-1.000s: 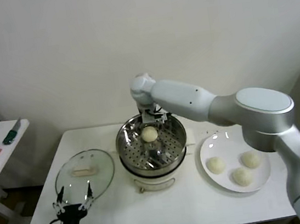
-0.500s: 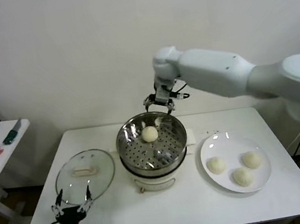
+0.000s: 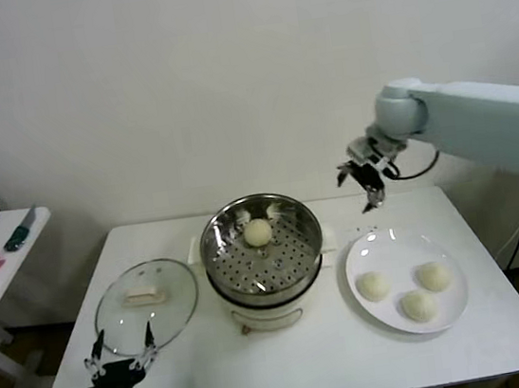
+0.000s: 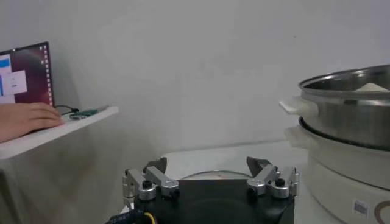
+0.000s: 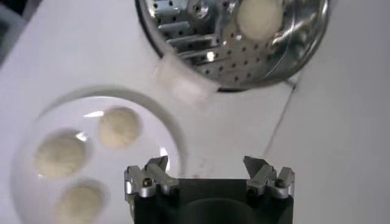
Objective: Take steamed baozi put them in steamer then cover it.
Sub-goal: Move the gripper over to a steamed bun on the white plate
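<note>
The round shiny steel steamer point(image 3: 262, 251) holds one cream-white steamed bun point(image 3: 259, 232); the flat white plate point(image 3: 383, 259) beside it holds three buns point(image 3: 419, 304). Above the plate's far edge, the right gripper point(image 3: 363, 180) hangs wide apart and empty. The left gripper point(image 3: 123, 355), also wide and empty, is parked near the clear glass lid point(image 3: 147, 304).

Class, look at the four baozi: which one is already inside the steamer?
The lone baozi on the perforated tray at the far side of the steamer. The other three lie on the white plate to the robot's right.

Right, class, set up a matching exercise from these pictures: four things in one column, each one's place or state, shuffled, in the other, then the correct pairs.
Things
1. cover
2. bun in the steamer
3. right gripper
4. plate

Places or states
A. holds three buns
B. open, in the air past the plate's far edge
C. lies flat on the table, on the robot's left of the steamer
D. sits alone on the perforated tray

Pairs: 1-C, 2-D, 3-B, 4-A
</note>
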Tool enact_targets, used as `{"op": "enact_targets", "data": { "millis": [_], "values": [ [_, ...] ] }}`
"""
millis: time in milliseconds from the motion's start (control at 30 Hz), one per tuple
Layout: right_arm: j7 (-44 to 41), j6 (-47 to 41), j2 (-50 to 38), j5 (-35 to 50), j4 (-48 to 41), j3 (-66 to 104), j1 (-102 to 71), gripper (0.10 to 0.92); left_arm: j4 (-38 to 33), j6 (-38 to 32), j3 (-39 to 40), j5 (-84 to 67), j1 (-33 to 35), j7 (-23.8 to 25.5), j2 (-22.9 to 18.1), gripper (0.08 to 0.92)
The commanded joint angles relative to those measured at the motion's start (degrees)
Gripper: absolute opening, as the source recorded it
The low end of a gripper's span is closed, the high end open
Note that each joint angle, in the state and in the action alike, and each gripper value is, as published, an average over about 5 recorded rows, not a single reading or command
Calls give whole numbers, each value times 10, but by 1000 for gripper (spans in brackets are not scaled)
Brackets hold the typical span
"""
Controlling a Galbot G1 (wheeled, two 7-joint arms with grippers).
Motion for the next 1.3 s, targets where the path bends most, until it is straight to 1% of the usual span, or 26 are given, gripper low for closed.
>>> {"op": "enact_targets", "data": {
  "millis": [33, 233, 433, 1067, 1300],
  "values": [
    [-9, -101, -87, 32, 32, 12, -82, 823, -6, 0, -2, -5, 6, -1, -3, 823],
    [-2, -105, -88, -10, 16, 71, -175, 823, -10, 2, -4, -3, 10, -3, -6, 823],
    [11, -97, -68, -36, -7, 121, -240, 823, -9, 1, -6, -1, 14, -4, -7, 823],
    [29, -77, -2, -45, -82, 181, -304, 823, -5, 0, -5, 8, 17, -6, -16, 823],
    [31, -74, 9, -42, -87, 186, -309, 823, 0, 0, -3, 13, 13, -6, -16, 823]
  ]
}}
